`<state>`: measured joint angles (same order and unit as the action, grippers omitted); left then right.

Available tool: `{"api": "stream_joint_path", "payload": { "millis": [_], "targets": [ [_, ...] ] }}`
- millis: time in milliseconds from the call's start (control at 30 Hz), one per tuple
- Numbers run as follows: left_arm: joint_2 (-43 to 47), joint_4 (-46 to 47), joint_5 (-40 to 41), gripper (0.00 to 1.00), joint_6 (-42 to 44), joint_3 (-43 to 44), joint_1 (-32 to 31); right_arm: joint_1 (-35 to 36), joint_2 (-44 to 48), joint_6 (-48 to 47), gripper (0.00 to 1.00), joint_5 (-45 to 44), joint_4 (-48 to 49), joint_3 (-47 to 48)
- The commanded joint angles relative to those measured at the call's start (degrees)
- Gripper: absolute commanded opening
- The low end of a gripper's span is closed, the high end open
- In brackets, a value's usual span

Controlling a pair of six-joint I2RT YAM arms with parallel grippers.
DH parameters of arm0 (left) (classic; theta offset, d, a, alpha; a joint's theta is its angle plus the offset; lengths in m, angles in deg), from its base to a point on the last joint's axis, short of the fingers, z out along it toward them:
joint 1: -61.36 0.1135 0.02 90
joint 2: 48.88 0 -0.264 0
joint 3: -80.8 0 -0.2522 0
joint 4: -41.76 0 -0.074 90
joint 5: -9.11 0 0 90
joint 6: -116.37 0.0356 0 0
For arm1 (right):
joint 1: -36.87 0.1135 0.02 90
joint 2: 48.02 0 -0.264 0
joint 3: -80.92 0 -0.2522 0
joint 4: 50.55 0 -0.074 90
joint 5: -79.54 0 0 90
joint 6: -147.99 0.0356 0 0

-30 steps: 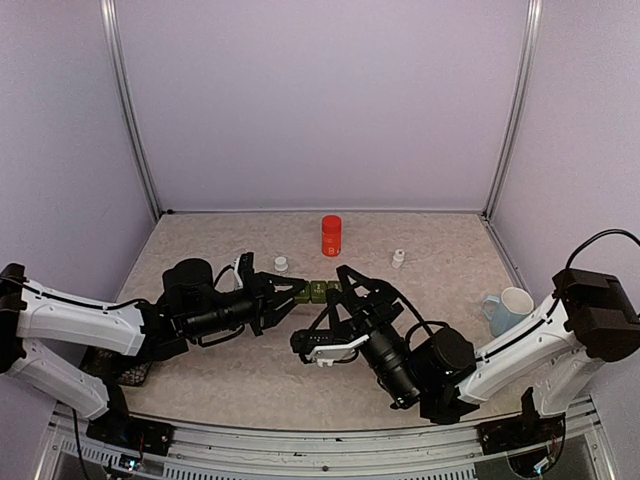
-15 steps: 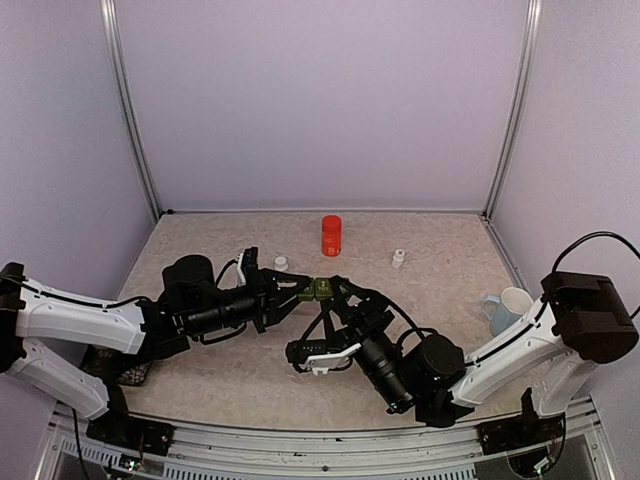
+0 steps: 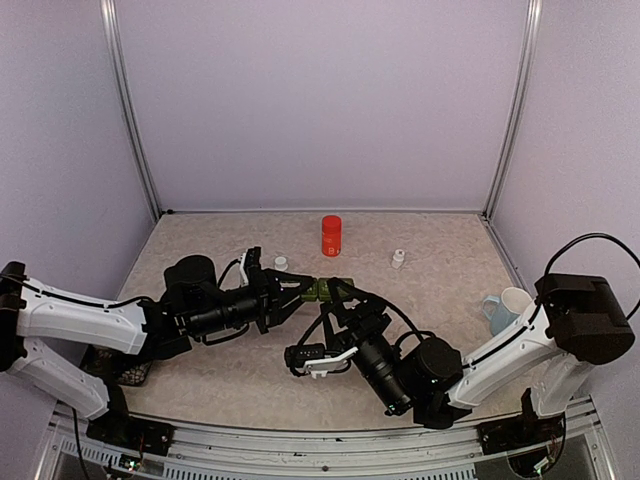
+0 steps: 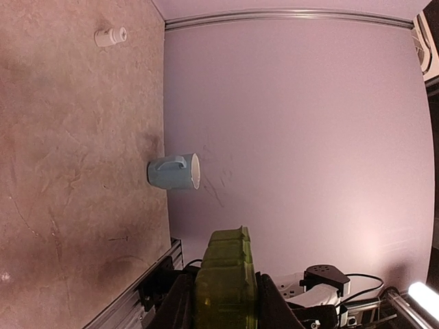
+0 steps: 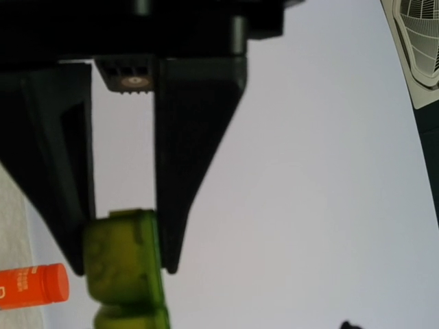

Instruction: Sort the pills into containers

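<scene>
Over surface (image 3: 450, 262) centre, holds strip (image 3: 318, 290) by left end in narrow left jaws, long axis running left–right toward right arm. Straddles other end with wider right jaws' tips; cannot tell whether gripping. Equally near both arms; just short of bottle (image 3: 331, 236).

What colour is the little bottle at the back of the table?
The bottle is orange-red, clearest from the top camera.

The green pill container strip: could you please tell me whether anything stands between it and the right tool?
Nothing visible does. The green pill container strip sits between the fingers of the right tool, while the left tool grips its other end. The red bottle stands apart behind.
</scene>
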<state>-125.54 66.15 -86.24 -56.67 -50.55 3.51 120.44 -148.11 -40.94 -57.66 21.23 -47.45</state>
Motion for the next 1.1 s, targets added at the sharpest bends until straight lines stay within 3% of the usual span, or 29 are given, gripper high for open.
{"api": "stream_joint_path", "payload": {
  "millis": [0, 1067],
  "targets": [
    [-0.94, 0.43, -1.08, 0.00, 0.92, 0.96, -1.13, -0.43, -0.17, -1.44, 0.74, -0.44, 3.31, 1.33],
    [-0.84, -0.73, 0.23, 0.00, 1.27, -0.79, -0.47, -0.47, 1.50, -2.87, 0.70, 0.71, 3.89, 1.38]
  ]
}}
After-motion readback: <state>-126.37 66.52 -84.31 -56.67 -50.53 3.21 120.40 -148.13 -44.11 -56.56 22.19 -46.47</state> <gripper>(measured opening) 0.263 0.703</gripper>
